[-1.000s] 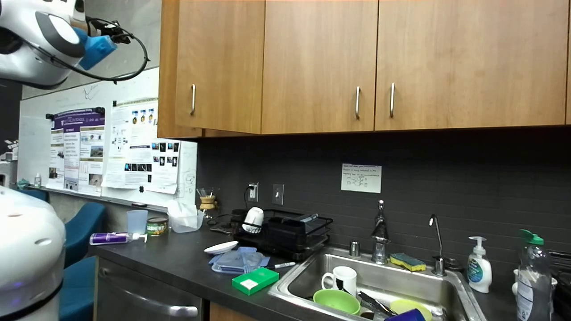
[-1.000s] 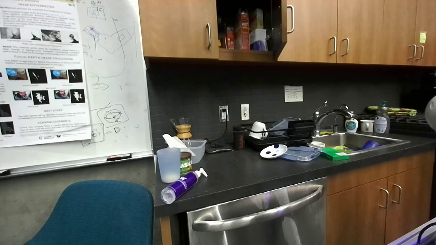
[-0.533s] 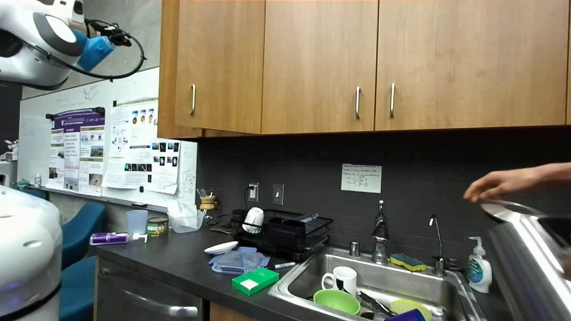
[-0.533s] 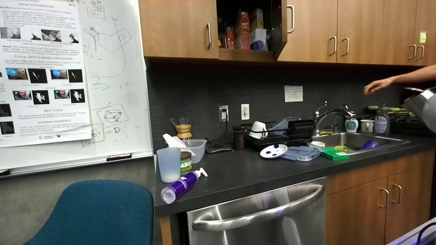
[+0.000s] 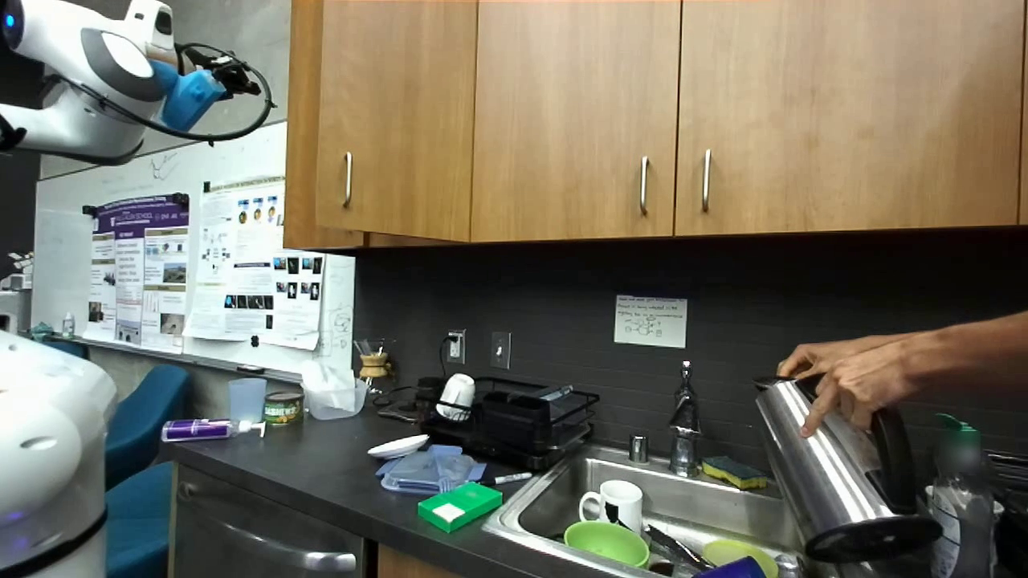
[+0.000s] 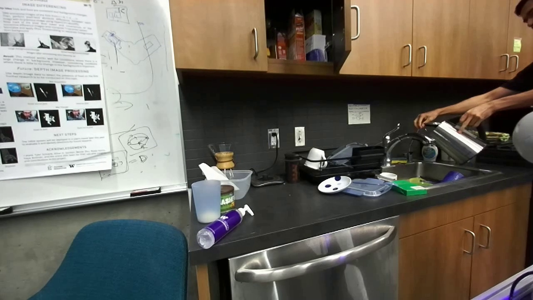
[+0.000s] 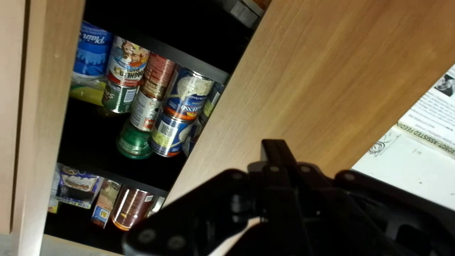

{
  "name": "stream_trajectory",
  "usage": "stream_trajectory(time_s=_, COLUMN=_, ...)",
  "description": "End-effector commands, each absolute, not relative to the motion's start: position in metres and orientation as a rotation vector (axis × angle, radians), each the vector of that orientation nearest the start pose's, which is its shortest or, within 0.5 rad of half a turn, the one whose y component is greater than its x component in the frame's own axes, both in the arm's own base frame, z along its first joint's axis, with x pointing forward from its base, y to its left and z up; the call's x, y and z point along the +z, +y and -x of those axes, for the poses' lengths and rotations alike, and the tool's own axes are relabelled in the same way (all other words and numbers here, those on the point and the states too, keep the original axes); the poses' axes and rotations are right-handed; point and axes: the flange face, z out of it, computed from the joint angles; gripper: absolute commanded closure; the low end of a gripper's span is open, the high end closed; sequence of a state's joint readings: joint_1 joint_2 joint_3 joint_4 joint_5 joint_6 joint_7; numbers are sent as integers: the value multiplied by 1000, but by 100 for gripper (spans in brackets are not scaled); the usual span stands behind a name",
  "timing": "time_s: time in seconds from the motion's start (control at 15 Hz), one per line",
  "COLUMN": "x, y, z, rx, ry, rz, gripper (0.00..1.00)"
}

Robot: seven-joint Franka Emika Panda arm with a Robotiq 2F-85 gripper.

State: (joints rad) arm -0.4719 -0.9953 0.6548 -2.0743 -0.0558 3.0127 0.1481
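My gripper (image 7: 276,149) is shut in the wrist view, its black fingertips together with nothing between them. It is nearest a wooden cupboard door (image 7: 305,78) that stands open; I cannot tell whether it touches the door. Left of the door in the wrist view is the dark cupboard inside, with a white-labelled can (image 7: 128,62), a blue can (image 7: 188,93), a green can (image 7: 134,142) and a brown can (image 7: 131,206) on the shelves. In an exterior view the gripper (image 5: 241,78) is high beside the cabinets. The open cupboard (image 6: 300,33) shows boxes in an exterior view.
A person's hands (image 5: 863,373) tilt a steel kettle (image 5: 831,466) over the sink (image 5: 522,514). The counter (image 6: 287,216) holds a dish rack (image 5: 514,417), a green box (image 5: 459,506), a purple bottle (image 6: 222,227) and a blue cup (image 6: 207,202). A whiteboard (image 5: 60,265) hangs behind the arm.
The arm and gripper have shifted slightly right and down in an exterior view. A person has come in from the right with a kettle and now holds it tilted at the sink.
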Motion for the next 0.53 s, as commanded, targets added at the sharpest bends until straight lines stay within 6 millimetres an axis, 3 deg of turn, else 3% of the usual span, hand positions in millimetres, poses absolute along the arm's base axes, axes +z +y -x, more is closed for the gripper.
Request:
stream_trajectory(time_s=0.0, x=849, y=270, z=-266, rx=-2676, ry=-492, rz=2236, gripper=100)
stream_trajectory(time_s=0.47, x=841, y=232, z=-298, rx=-2634, ry=-388, rz=2411, gripper=100)
